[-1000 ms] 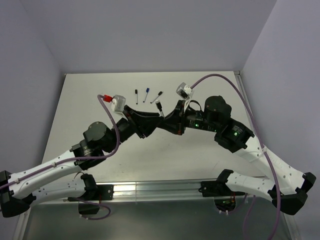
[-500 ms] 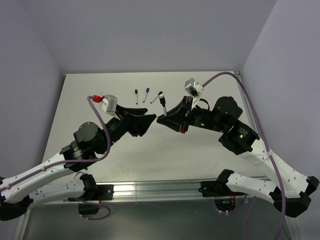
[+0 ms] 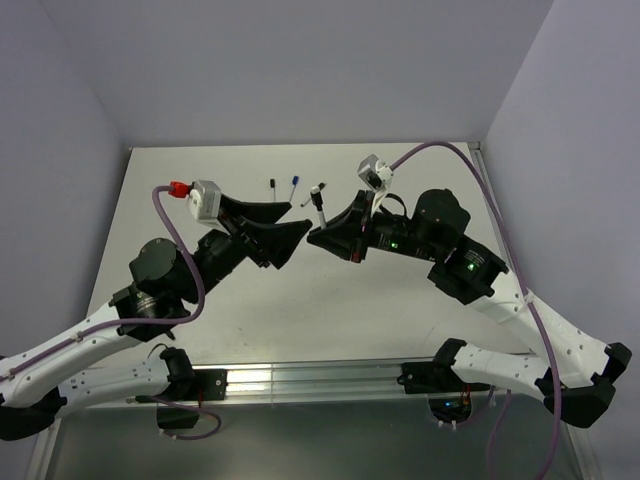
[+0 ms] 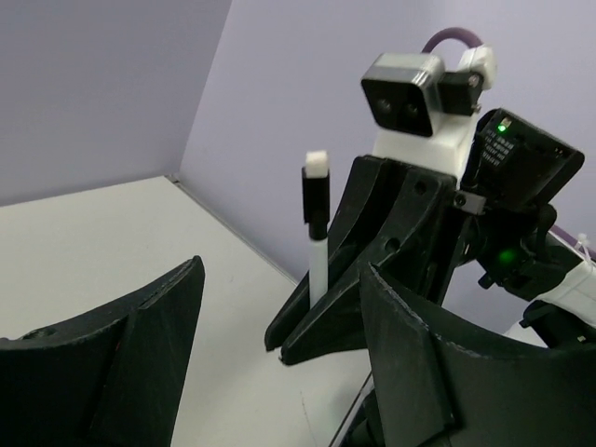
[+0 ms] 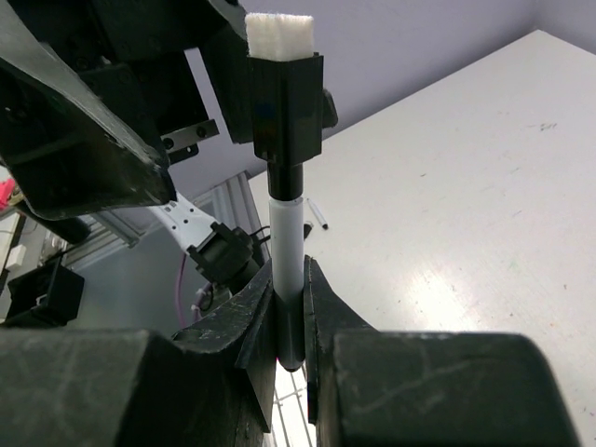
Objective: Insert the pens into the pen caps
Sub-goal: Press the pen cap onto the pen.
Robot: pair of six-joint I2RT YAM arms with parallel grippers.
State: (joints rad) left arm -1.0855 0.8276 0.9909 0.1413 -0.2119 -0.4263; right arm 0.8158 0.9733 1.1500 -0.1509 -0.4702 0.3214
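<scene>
My right gripper [image 3: 313,237] is shut on a white-barrelled pen [image 3: 320,212] and holds it upright above the table. In the right wrist view the barrel [image 5: 287,251] stands pinched between the fingers [image 5: 331,317], with a black cap [image 5: 284,102] with a white end seated on its top. My left gripper [image 3: 297,221] is open and empty, just left of the right gripper and apart from the pen. The left wrist view shows the capped pen [image 4: 318,244] beyond my left gripper [image 4: 279,363]. Two short pens [image 3: 272,185] [image 3: 294,183] lie on the table behind.
A third small pen lies near the held pen's top in the top view, partly overlapped by it. One pen [image 5: 318,213] lies on the white table [image 5: 466,186] in the right wrist view. A metal rail [image 3: 300,380] runs along the near edge.
The two grippers met at the pen a second ago. My left gripper has since let go, opened and drawn back left. My right gripper keeps the pen upright.
</scene>
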